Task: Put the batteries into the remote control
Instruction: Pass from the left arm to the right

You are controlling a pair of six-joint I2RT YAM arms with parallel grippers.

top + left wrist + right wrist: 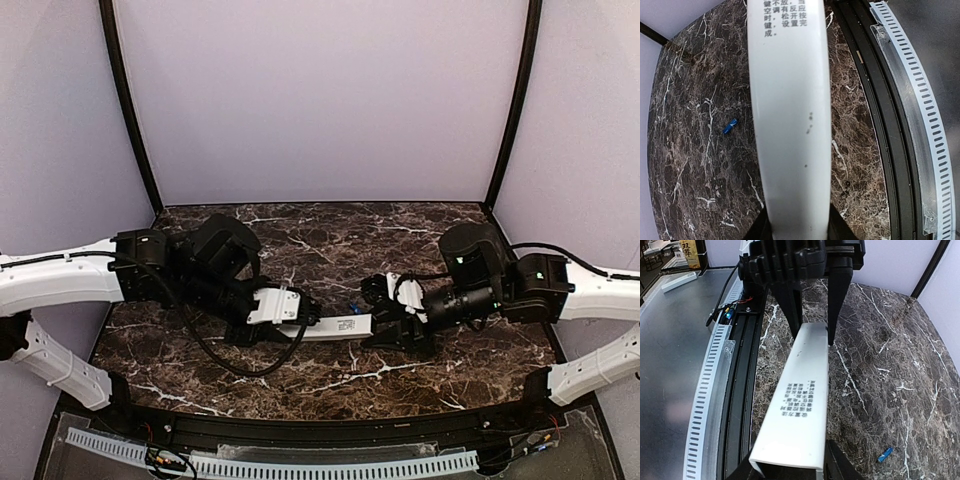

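My left claw [303, 321] clamps one end of the remote control [342, 326] above the surface [330, 235]. My right claw [382, 325] flanks the other end, and I cannot tell whether it grips. One battery [730, 126] lies on the surface.

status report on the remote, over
Left end effector shut on remote control. Right end effector around its other end, grip unconfirmed. One blue battery loose on table, second not seen.

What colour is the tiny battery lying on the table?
Bright blue. The battery shows best in the left wrist view.
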